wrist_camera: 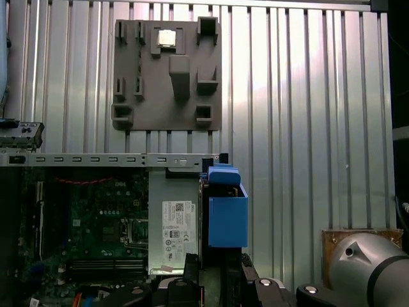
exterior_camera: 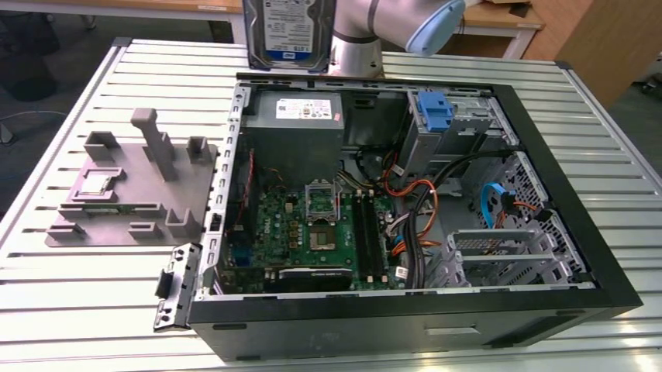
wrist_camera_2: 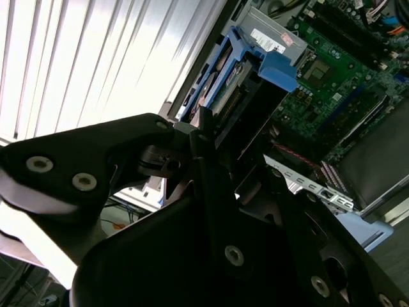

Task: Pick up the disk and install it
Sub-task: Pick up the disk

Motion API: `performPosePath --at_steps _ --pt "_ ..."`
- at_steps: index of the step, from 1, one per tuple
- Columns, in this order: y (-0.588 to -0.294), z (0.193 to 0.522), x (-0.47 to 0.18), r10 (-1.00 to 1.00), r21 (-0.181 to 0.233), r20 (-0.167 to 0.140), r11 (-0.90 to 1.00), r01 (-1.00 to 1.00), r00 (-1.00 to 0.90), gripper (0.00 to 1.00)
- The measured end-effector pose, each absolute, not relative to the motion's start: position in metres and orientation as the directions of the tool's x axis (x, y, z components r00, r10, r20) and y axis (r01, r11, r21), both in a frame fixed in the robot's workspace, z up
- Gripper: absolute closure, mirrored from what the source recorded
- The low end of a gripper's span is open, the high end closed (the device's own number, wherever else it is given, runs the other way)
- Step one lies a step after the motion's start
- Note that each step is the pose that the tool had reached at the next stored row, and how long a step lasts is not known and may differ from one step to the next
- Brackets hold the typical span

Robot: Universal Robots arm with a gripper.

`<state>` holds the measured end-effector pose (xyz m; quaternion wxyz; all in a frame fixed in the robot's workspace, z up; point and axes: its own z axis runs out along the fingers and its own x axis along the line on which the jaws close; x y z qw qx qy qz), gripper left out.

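The gripper (wrist_camera: 218, 268) is pinching the disk (exterior_camera: 290, 35), with a finger on either side of its blue carrier frame. The disk sticks straight out past the fingertips, held on edge, as both wrist views show. In the exterior view it hangs label-out, clear of the surface (exterior_camera: 104, 310) and up past the open case (exterior_camera: 393, 329).

The step in hand looks like carrying the disk over to the case. To do that well, the grip should sit firmly on the frame's flat sides so the disk cannot swing or slip. The disk should be kept square to the gripper, since a tilted carrier will likely jam on the bay rails.

Below the gripper, the grey box (wrist_camera: 172, 224) lies just beside the disk's line. A blue bracket (exterior_camera: 436, 112) and loose cables (exterior_camera: 414, 209) crowd the drive end of the case. A slow, straight approach that keeps clear of the cables seems wise. I cannot tell which bay is meant.
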<state>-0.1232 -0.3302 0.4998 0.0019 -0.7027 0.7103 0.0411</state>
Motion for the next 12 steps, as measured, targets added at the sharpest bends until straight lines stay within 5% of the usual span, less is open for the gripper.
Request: performPosePath --at_steps 12 --pt "-0.3302 0.4998 -0.1186 -0.998 0.056 -0.06 0.009 -0.998 -0.012 0.65"
